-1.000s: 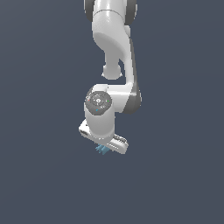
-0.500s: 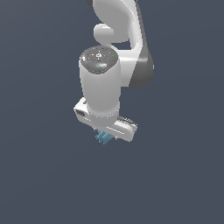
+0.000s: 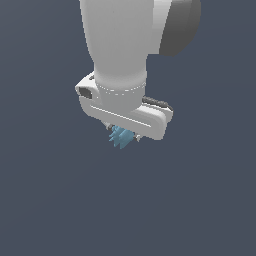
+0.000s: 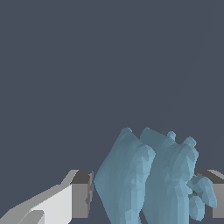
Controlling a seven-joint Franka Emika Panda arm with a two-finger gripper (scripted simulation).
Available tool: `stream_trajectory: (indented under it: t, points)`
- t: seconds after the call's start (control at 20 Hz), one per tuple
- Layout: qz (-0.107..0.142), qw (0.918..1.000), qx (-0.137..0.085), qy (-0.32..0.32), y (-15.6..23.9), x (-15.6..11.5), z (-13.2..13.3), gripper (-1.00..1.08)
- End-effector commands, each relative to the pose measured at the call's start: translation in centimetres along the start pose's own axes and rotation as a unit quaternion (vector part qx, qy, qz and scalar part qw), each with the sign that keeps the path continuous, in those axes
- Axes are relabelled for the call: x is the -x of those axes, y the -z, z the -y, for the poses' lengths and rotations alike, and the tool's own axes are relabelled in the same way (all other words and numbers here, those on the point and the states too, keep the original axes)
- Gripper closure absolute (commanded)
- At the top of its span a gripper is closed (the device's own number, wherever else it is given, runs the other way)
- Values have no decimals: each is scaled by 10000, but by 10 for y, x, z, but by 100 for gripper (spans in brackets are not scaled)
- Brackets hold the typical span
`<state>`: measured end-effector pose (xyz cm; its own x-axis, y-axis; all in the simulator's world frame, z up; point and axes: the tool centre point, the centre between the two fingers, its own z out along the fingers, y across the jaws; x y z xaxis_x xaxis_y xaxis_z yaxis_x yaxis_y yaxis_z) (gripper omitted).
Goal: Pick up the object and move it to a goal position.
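The object (image 3: 120, 136) is a small light-blue lump of jagged, faceted ridges, sitting just below the frame's centre in the exterior view, tucked under the white gripper (image 3: 121, 134). In the wrist view the object (image 4: 148, 179) sits between grey finger pads (image 4: 82, 194), clenched upon it. Plain dark grey-blue ground (image 3: 200, 200) spreads unbroken to every edge.

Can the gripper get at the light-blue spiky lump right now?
Likely yes: the light-blue spiky lump already sits between the gripper fingers, apparently clamped, with nothing else near it.
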<state>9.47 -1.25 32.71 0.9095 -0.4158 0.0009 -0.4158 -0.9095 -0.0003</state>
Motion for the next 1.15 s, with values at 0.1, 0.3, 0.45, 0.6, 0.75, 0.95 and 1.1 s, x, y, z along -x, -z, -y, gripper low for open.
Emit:
stream_trajectory:
  t: [0.1, 0.3, 0.45, 0.6, 0.75, 0.95, 1.1]
  points:
    - [5, 10000, 3, -1, 42, 2, 4, 108]
    - [4, 10000, 3, 2, 68, 2, 7, 108]
    - [4, 10000, 3, 2, 82, 2, 8, 108]
    - [4, 10000, 3, 2, 91, 2, 10, 108]
    - [4, 10000, 3, 2, 97, 2, 10, 108]
    - [4, 10000, 3, 2, 101, 2, 11, 108]
    - [4, 10000, 3, 2, 102, 1, 11, 108]
